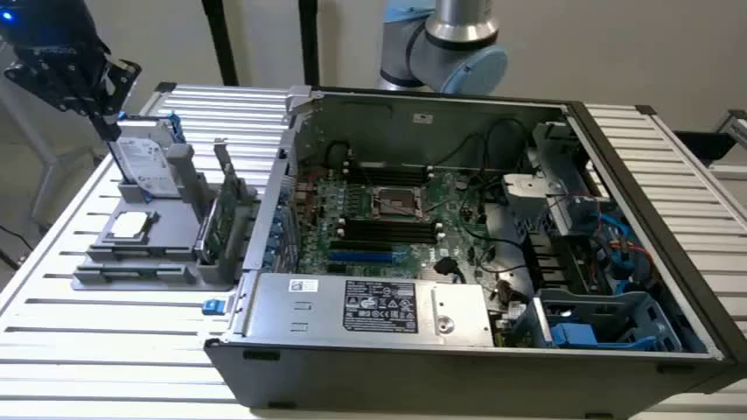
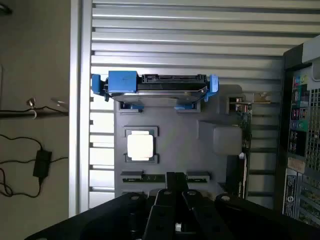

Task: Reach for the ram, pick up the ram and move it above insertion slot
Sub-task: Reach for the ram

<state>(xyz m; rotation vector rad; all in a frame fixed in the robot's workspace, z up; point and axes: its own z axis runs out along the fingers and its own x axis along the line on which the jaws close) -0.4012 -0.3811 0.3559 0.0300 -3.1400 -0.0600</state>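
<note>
The ram (image 2: 151,177) stands edge-on as a thin dark green strip between two clips at one end of the grey fixture (image 2: 180,130). My gripper (image 2: 176,181) hovers high above it, fingers pressed together and holding nothing. In the exterior view the gripper (image 1: 111,129) hangs at the far left above the fixture (image 1: 140,267). The motherboard's long black insertion slots (image 1: 391,231) lie inside the open computer case (image 1: 467,350), beside the processor socket (image 1: 394,199).
On the fixture a silver hard drive (image 1: 143,162) in blue rails stands upright, a square processor chip (image 1: 129,225) lies flat, and a green expansion card (image 1: 222,214) stands by the case wall. The case's power supply (image 1: 373,306) and cables (image 1: 513,271) crowd its interior.
</note>
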